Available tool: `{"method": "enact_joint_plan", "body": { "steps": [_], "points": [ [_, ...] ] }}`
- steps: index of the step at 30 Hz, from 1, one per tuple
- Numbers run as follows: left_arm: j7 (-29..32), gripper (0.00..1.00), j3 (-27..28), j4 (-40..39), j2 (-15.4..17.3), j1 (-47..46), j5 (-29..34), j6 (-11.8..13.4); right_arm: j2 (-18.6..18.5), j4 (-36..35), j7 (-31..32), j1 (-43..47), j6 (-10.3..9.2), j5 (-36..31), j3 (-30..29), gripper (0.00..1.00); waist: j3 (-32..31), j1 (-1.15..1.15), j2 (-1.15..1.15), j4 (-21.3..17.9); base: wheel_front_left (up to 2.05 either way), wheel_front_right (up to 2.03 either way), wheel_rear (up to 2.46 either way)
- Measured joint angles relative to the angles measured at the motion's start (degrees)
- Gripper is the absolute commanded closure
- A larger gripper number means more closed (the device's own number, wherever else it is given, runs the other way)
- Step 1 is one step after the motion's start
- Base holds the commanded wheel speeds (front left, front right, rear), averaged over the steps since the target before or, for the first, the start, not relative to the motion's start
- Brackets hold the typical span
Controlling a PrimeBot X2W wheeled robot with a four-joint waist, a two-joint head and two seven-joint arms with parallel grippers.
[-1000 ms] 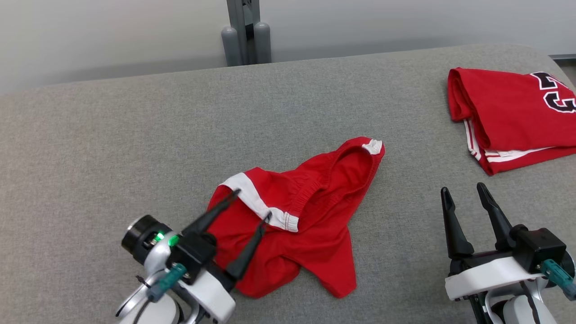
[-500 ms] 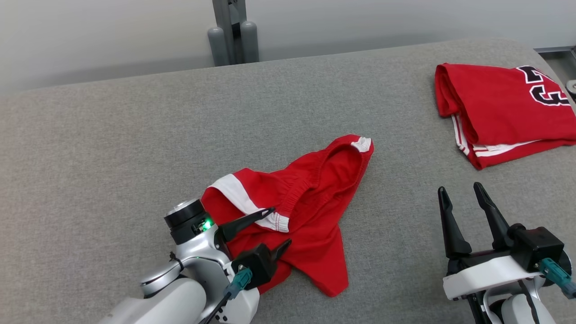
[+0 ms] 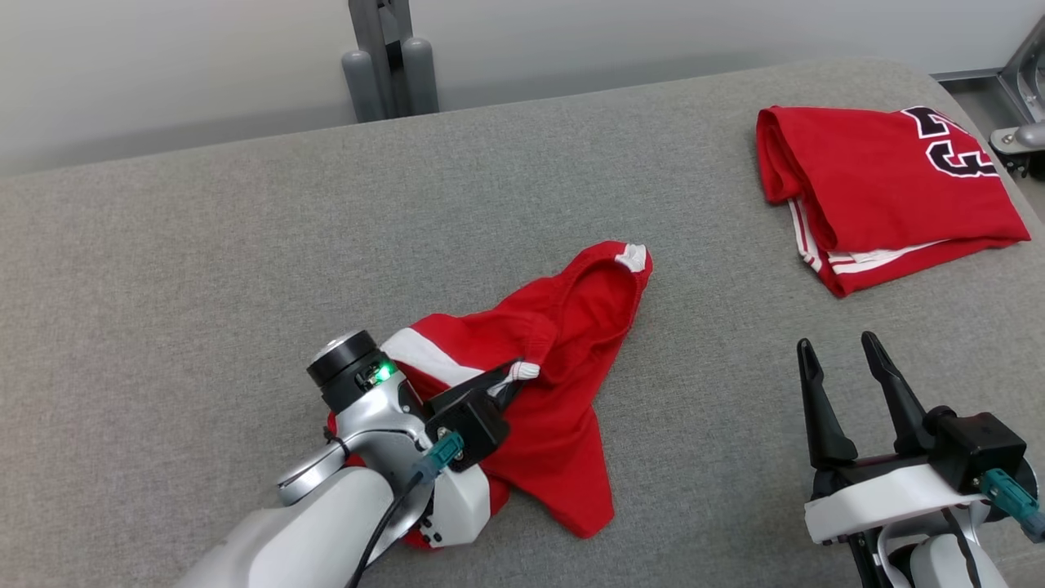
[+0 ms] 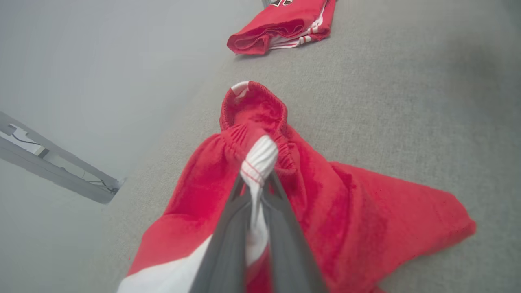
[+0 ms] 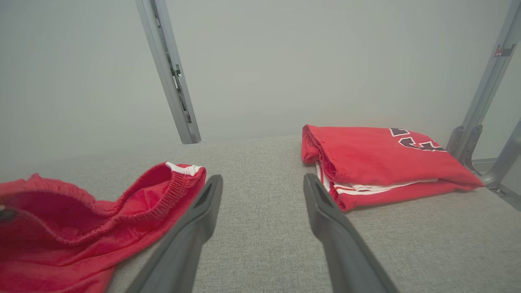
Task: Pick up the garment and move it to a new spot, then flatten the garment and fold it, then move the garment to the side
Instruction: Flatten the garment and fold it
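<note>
The garment [image 3: 571, 392] is a crumpled pair of red shorts with white trim, lying near the middle of the grey table [image 3: 204, 269]. My left gripper [image 3: 513, 379] is shut on its white striped edge, with the cloth bunched between the fingers [image 4: 228, 240] in the left wrist view, where the garment [image 4: 346, 211] spreads to the right. My right gripper [image 3: 845, 359] stands open at the lower right, apart from the garment [image 5: 61, 228], with nothing between its fingers [image 5: 195, 228].
A folded red jersey [image 3: 882, 188] with black lettering lies at the table's far right; the same jersey [image 5: 378, 162] sits ahead of the right gripper. A grey metal post [image 3: 384, 57] rises behind the table. Metal framing [image 3: 1020, 98] stands past the right edge.
My left gripper swung over the garment's white edge and closed on it, bunching the cloth. The camera has shifted, so the scene slid left. The right gripper kept still.
</note>
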Motion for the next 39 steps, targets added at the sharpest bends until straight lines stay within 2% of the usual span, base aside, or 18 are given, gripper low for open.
{"method": "enact_joint_plan", "body": {
  "steps": [5, 12, 15, 18, 21, 24, 27, 29, 31, 35, 39],
  "points": [
    [-0.89, 1.00, 2.24, -0.15, -1.96, -0.37, -3.53, 0.07, -0.01, 0.15, 0.00, 0.06, 0.00, 0.10, 0.05, 0.00, -0.91, 0.00, 0.00, -0.36, 0.00, 0.00, 0.00],
    [-0.20, 1.00, 7.94, -2.85, -10.91, -2.63, -17.52, -0.57, 0.00, 0.70, 0.00, 0.54, 0.00, 0.37, 0.48, 0.00, -2.46, 0.00, 0.00, -1.02, 0.00, 0.00, 0.00],
    [0.63, 1.00, 9.10, -4.79, -12.96, -5.15, -23.37, -0.75, 0.00, 1.29, 0.00, 0.93, 0.00, 0.70, 0.97, 0.00, -3.06, 0.00, 0.00, -1.62, 0.00, 0.00, 0.00],
    [1.36, 1.00, 8.20, -7.48, -13.41, -8.40, -30.26, -0.15, 0.00, 1.68, 0.00, 1.00, 0.00, 1.19, 1.30, 0.00, -3.43, 0.00, 0.00, -2.37, 0.00, 0.00, 0.00],
    [0.36, 1.00, 4.76, -11.52, -13.62, -13.86, -38.56, 3.24, 0.02, 2.08, 0.00, 0.96, 0.00, 1.53, 1.94, 0.00, -3.54, 0.00, 0.00, -3.40, 0.00, 0.00, 0.00],
    [-2.91, 1.00, 3.03, -13.93, -13.71, -18.79, -47.87, 8.33, 0.00, 2.30, 0.00, 0.93, 0.00, 1.58, 2.00, 0.00, -3.46, 0.00, 0.00, -4.36, 0.00, 0.00, 0.00],
    [-6.76, 1.00, 2.43, -13.19, -13.72, -21.78, -55.67, 13.73, 0.01, 2.31, 0.00, 0.92, 0.00, 1.58, 1.90, 0.00, -3.28, 0.00, 0.00, -4.67, 0.00, 0.00, 0.00],
    [-7.89, 1.00, 2.00, -10.23, -13.73, -21.72, -60.03, 16.34, 0.01, 2.24, 0.00, 0.93, 0.00, 1.58, 1.60, 0.00, -3.10, 0.00, 0.00, -4.52, 0.00, 0.00, 0.00],
    [-8.54, 1.00, 2.44, -6.87, -13.73, -19.41, -66.49, 17.66, 0.00, 2.09, 0.00, 0.94, 0.00, 1.59, 1.21, 0.00, -2.88, 0.00, 0.00, -4.12, 0.00, 0.00, 0.00],
    [-9.95, 1.00, 5.03, 1.81, -13.62, -13.85, -74.84, 17.92, 0.02, 1.76, 0.00, 0.94, 0.00, 1.69, 1.19, 0.00, -2.17, 0.00, 0.00, -3.06, 0.00, 0.00, 0.00],
    [-10.58, 1.00, 10.66, 10.72, -13.68, -9.26, -76.82, 16.81, 0.02, 1.16, 0.00, 0.82, 0.00, 2.05, 1.07, 0.00, -1.06, 0.00, 0.00, -2.17, 0.00, 0.00, 0.00]
  ]
}}
